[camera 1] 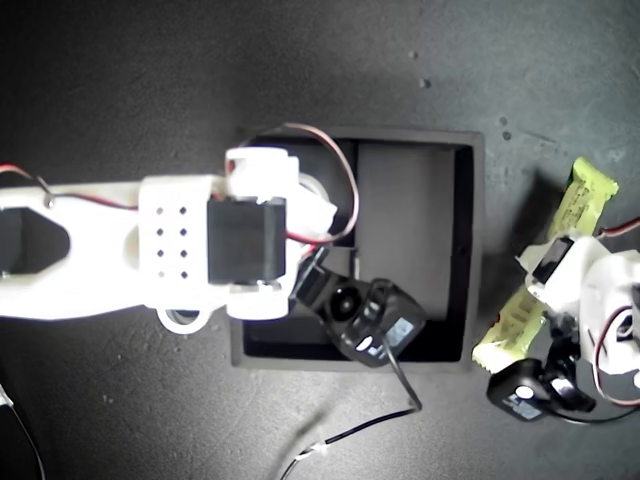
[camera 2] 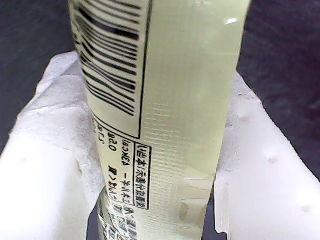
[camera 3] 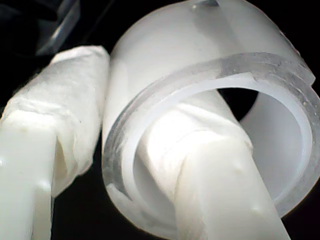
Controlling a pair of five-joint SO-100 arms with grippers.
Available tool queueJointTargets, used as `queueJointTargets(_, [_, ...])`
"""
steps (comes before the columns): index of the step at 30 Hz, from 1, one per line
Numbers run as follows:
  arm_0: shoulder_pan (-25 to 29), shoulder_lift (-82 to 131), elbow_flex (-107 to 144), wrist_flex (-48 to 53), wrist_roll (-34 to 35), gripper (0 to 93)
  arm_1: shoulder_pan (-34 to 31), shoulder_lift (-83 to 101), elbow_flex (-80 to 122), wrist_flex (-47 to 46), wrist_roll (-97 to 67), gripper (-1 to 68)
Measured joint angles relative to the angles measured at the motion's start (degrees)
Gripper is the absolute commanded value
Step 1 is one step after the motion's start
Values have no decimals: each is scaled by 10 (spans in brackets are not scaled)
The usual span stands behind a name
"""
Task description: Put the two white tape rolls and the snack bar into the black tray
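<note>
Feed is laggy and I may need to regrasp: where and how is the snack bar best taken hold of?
Grip the snack bar across its narrow width near mid-length, as my first gripper does now, one finger on each long edge. It is long, thin and flat, lying outside the black tray at the exterior view's right; the crimped ends offer poor purchase.

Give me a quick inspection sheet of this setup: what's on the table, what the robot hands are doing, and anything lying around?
Surface: dark speckled table.
Black tray: mid-table, partly covered by an arm.
Snack bar: outside the tray at the exterior view's right, clamped in my first hand.
Tape roll: held by my second hand, one finger inside the ring, one outside, over the tray.
Other tape roll: just left of the tray in the exterior view, partly hidden under an arm.
Clutter: nothing seen.
Cables: red, white and black wires looping over the tray.
Surroundings: nothing seen beyond the table.
</note>
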State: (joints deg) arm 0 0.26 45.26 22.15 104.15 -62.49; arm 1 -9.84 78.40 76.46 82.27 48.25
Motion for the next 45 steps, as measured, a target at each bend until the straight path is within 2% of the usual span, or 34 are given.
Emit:
queueJointTargets(2, [-3,4,0,0,0,0,0,-1,-72,31,0,36])
queueJointTargets(5, [-4,4,0,0,0,0,3,-1,-131,28,0,36])
queueJointTargets(17, [-8,-42,-77,0,2,0,-25,-53,-200,-124,0,36])
queueJointTargets(21, [-14,-57,-92,0,2,0,-25,-86,-225,-149,0,44])
queueJointTargets(25, [-17,-60,-93,0,2,0,-19,-91,-195,-221,0,44])
queueJointTargets(29, [-16,-61,-93,0,2,2,-4,-111,-163,-256,0,40])
queueJointTargets(32, [-18,-61,-93,0,2,60,6,-142,-164,-269,0,60])
queueJointTargets(36, [-17,-61,-93,0,2,154,11,-185,-184,-247,0,218])
queueJointTargets(38, [-13,-61,-93,0,2,174,13,-187,-192,-220,0,269])
queueJointTargets(40, [-11,-61,-84,0,1,183,12,-187,-215,-178,0,293])
queueJointTargets(45, [-14,-33,-43,0,-1,184,4,-187,-307,-40,0,300])
